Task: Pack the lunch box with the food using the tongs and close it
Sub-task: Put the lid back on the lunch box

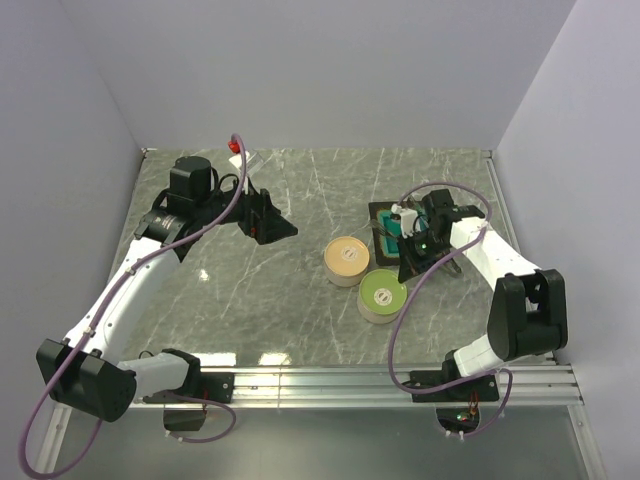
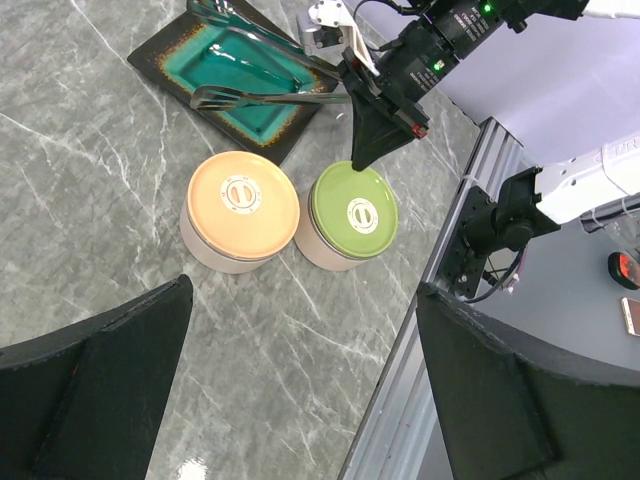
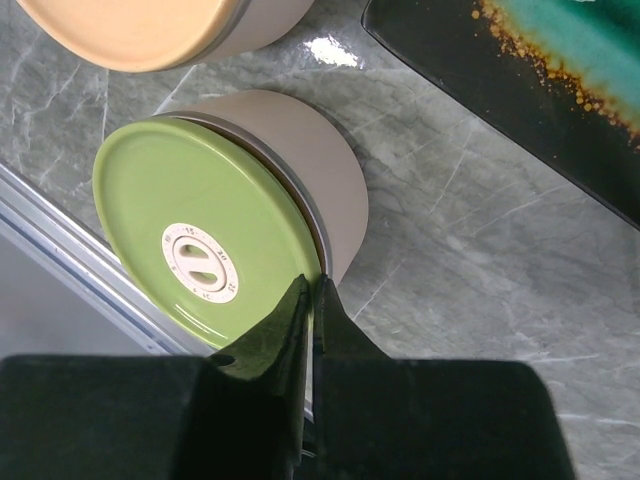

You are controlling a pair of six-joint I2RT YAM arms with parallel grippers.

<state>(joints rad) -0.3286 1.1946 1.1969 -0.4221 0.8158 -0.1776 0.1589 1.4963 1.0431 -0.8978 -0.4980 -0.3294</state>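
Two round tins make up the lunch box, both lidded: one with a green lid (image 1: pixel 382 293) (image 2: pixel 353 208) (image 3: pixel 190 230) and one with an orange lid (image 1: pixel 348 259) (image 2: pixel 242 196) (image 3: pixel 130 25). The silver tongs (image 2: pixel 262 96) lie across the teal tray (image 1: pixel 384 226) (image 2: pixel 235 70) (image 3: pixel 560 60). No food shows. My right gripper (image 1: pixel 408 268) (image 2: pixel 360 160) (image 3: pixel 312 285) points down at the green lid's rim, its jaws all but together with nothing between them. My left gripper (image 1: pixel 272 222) (image 2: pixel 300 380) hangs wide open over bare table, left of the tins.
An aluminium rail (image 1: pixel 380 378) (image 2: pixel 420 340) runs along the table's near edge, close to the green tin. A small red object (image 1: pixel 236 146) sits at the back left. Grey walls close in the back and both sides.
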